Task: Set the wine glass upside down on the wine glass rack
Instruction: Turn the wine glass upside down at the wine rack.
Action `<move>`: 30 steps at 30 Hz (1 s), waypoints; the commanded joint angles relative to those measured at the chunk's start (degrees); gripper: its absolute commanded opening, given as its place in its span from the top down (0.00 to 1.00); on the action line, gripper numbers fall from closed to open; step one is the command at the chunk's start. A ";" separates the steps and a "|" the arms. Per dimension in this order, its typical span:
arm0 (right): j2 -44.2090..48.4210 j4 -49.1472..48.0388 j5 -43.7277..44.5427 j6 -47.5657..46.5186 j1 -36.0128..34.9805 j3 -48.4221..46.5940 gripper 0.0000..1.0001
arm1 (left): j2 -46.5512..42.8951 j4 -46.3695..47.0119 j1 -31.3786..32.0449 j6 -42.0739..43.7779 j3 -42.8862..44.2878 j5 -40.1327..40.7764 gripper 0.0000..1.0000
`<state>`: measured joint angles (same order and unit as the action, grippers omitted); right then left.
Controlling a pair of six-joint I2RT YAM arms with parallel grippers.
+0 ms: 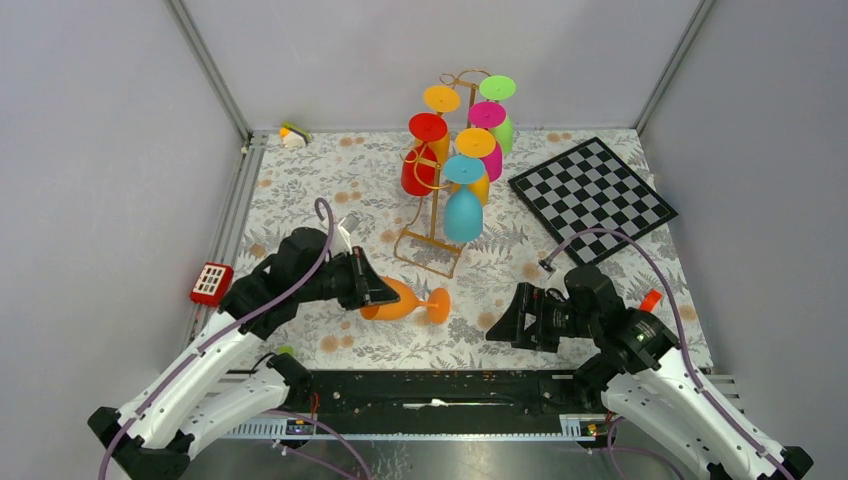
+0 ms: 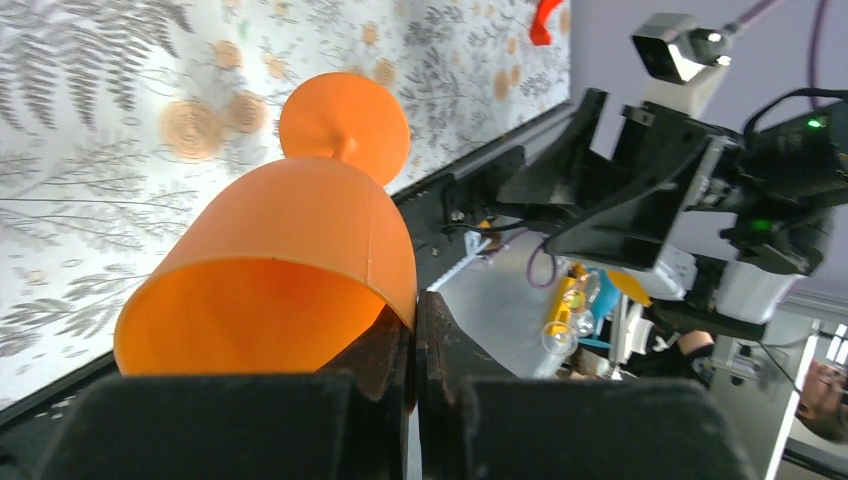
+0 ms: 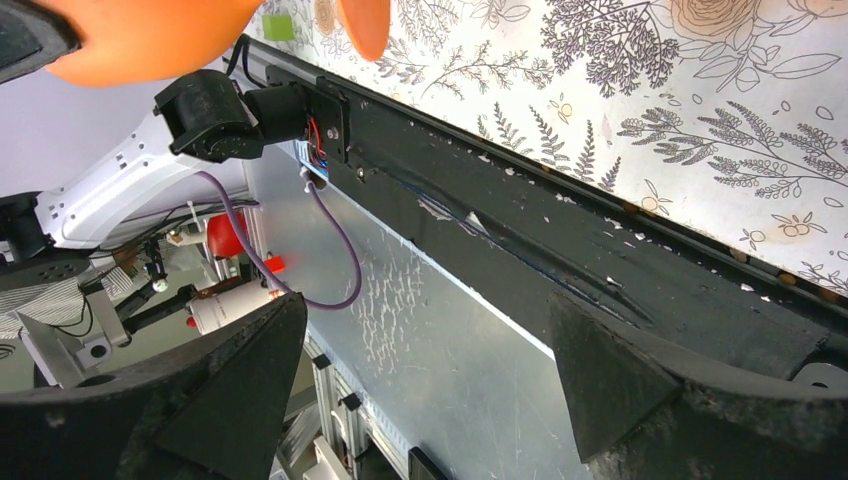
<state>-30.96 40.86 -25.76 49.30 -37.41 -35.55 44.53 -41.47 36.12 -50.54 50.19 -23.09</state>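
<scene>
**Base:** Where's the glass?

**Me:** The orange plastic wine glass [image 1: 405, 300] is on its side, on the near side of the gold thin-wire wine glass rack [image 1: 430, 250] and apart from it. It's clear of the floral surface [image 1: 300, 190].

**Base:** Tools?

**Me:** My left tool [image 2: 415, 320] is clamped tight on the bowl's rim, one finger inside and one outside. That leaves the stem and foot free for the rack's rail, I judge. My right tool [image 1: 497, 325] is spread wide and empty, nearer me than the rack. It faces the foot, probably for a handover.
</scene>
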 commanded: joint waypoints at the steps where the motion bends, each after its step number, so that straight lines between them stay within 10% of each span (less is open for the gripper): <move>1: 0.41 -3.78 -3.16 2.01 -0.21 1.96 0.05 | -1.57 12.17 3.64 -9.59 -1.96 -0.25 1.00; 24: -3.74 -12.43 -7.48 4.26 -0.21 4.92 0.31 | 3.37 22.15 18.30 -17.22 -1.51 4.50 1.00; 30: -4.88 -12.44 -7.04 3.69 -0.20 5.86 0.50 | 5.17 22.14 20.18 -16.89 0.37 4.32 1.00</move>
<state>-35.42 30.26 -32.21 53.39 -37.41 -29.85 49.06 -23.27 55.33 -66.67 46.70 -19.64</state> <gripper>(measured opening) 0.554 0.021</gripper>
